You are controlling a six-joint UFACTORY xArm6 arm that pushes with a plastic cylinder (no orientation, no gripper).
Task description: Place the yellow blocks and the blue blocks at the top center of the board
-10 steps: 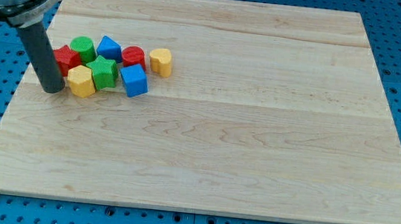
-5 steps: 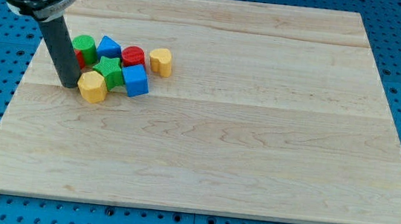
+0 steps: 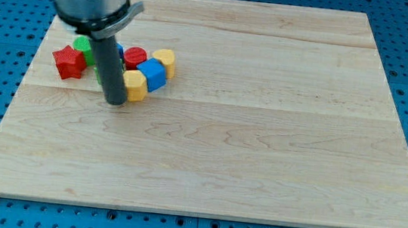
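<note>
My tip (image 3: 116, 100) rests on the board at the view's left, touching the left side of a yellow hexagonal block (image 3: 135, 86). A blue cube (image 3: 152, 74) sits just up and right of that block, with a second yellow block (image 3: 164, 61) behind it. Another blue block (image 3: 119, 50) is mostly hidden behind my rod. The cluster lies at the view's upper left, left of the board's top center (image 3: 222, 17).
A red star block (image 3: 67, 62) sits apart at the far left. A green block (image 3: 83, 45) and a green piece (image 3: 127, 68) peek out beside the rod. A red cylinder (image 3: 135, 56) stands in the cluster. The board's left edge (image 3: 29, 80) is close by.
My tip has swept right, pushing the yellow hexagonal block right against the blue cube. The blue cube has shifted right and up. The red star is now uncovered at the left.
</note>
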